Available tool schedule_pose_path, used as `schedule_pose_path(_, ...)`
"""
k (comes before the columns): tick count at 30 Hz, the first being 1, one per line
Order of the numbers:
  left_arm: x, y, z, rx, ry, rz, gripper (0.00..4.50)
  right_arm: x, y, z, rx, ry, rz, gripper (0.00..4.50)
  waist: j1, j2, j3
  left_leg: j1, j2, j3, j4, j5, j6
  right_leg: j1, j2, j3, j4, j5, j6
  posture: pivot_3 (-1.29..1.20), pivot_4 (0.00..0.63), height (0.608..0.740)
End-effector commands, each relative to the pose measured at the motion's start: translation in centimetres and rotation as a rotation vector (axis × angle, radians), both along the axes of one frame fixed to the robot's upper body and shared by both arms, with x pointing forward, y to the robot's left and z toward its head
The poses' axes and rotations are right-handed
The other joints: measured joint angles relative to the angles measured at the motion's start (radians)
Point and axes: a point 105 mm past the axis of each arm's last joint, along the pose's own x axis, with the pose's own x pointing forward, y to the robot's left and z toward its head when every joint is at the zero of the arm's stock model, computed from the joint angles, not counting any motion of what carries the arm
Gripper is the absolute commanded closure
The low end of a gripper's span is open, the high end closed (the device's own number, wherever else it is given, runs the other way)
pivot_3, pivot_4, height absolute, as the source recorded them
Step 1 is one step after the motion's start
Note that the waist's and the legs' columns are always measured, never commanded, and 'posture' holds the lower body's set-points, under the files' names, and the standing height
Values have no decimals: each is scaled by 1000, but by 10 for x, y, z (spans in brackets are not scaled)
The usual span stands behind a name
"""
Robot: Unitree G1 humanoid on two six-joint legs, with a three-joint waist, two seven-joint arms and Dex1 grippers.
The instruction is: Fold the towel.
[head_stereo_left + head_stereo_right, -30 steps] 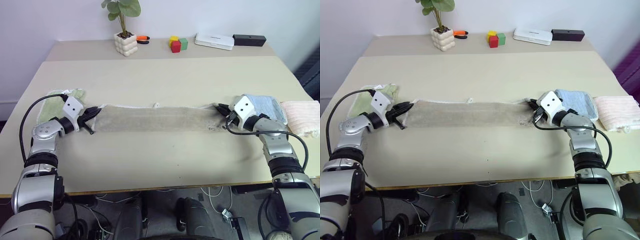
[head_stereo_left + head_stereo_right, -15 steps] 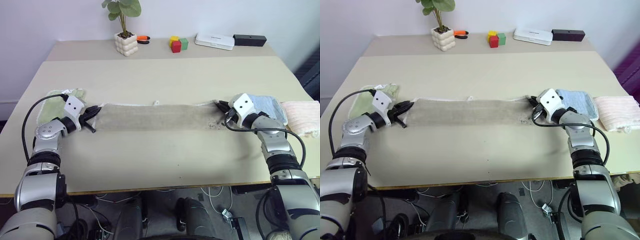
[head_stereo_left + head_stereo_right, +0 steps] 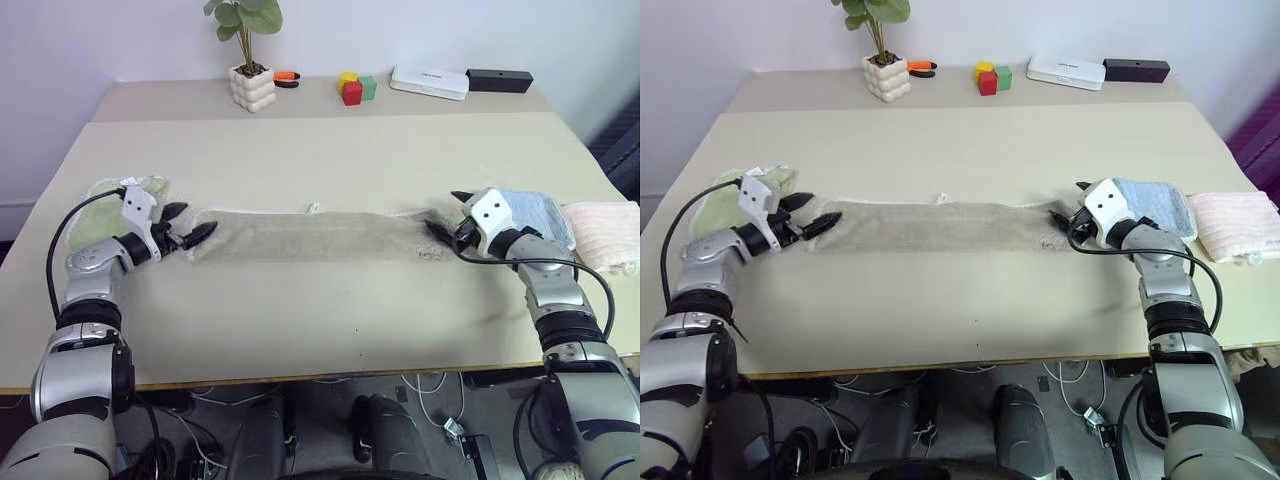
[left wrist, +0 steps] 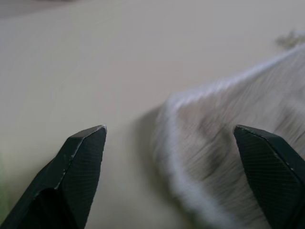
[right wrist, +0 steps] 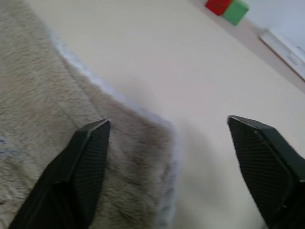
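Black, ridged fingers [image 4: 81, 162] of the left gripper [image 3: 187, 225] stand wide apart, holding nothing, with the near corner of the towel [image 3: 315, 235] lying between and just ahead of them in the left wrist view. From the head camera the two tips splay either side of the towel's left end, close to its whitish trim, and I cannot tell whether either tip brushes the cloth.

At the opposite end the fingers [image 5: 88, 160] of the right gripper [image 3: 447, 212] are likewise spread, clamped on nothing. In the right wrist view one finger sits over the terry pile near the towel's corner while the other hangs over bare tabletop [image 3: 330, 160]; contact with the pile is unclear.

Between the two grippers the beige-tan towel lies flat on the tabletop as a long narrow band, stretched left to right, with its pale scalloped edge along the far side and a small white loop [image 3: 313, 208] poking up at the middle of that edge.

Just behind the left gripper a light green towel [image 3: 100, 212] lies at the table's left edge. Behind the right gripper a folded light blue towel [image 3: 535, 213] rests, and beside it, further right, a folded pink towel [image 3: 603, 232].

Along the far side stand a potted plant [image 3: 249, 62], an orange-handled tool [image 3: 286, 77], coloured blocks [image 3: 354, 87], a white box [image 3: 429, 82] and a black box [image 3: 498, 80].
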Motion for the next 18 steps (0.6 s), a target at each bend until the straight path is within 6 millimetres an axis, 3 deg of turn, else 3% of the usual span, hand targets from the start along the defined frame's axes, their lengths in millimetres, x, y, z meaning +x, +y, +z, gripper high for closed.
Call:
schedule_pose_path(1, 4, -14, 65, -192, -146, -61, 267, 1, 8, 52, 119, -139, 37, 712, -1, 0, 0, 0, 0, 0, 0, 0, 0, 0, 0, 0, 0, 0, 0, 0, 150, 740)
schedule_pose_path(3, 2, -30, 71, -219, -156, -109, 878, 0, 19, 57, 143, -148, 64, 1308, -1, 0, 0, 0, 0, 0, 0, 0, 0, 0, 0, 0, 1, 0, 0, 0, 150, 740)
schedule_pose_path(7, 0, -58, 78, -294, -174, -135, 2864, 0, 44, 66, 238, -164, 83, 3342, -1, 0, 0, 1, 0, 0, 1, 0, 0, 1, 0, 0, 1, 0, 0, 0, 150, 740)
schedule_pose_path(9, 1, -76, 72, -319, -165, -122, 3930, 1, 62, 63, 291, -163, 79, 4381, -1, 0, 0, 1, 0, -1, 1, 0, -1, 1, 0, 0, 1, 0, 0, 0, 150, 740)
schedule_pose_path(10, 2, -84, 67, -327, -155, -118, 4363, 1, 69, 59, 310, -153, 68, 4500, 0, 0, 0, 1, 0, -1, 1, 1, -1, 1, 0, 0, 1, 0, 0, 0, 150, 740)
schedule_pose_path(11, 2, -91, 63, -332, -150, -112, 4443, 2, 74, 54, 308, -144, 50, 4500, 0, 0, 0, 1, 0, -1, 1, 1, -1, 1, 0, 0, 1, 0, 0, 0, 150, 740)
schedule_pose_path(14, 8, -104, 44, -377, -106, -57, 4443, 6, 84, 39, 362, -105, -23, 4500, 5, 0, 0, 1, 0, -1, 2, 1, -1, 2, 0, 0, 1, 0, 0, 0, 150, 740)
schedule_pose_path(18, 10, -130, 11, -395, 6, -46, 4443, 18, 85, -5, 337, 45, -161, 4500, 4, 0, 0, 0, 0, -1, 3, 1, -1, 2, 0, 0, 2, 0, 0, 0, 150, 740)
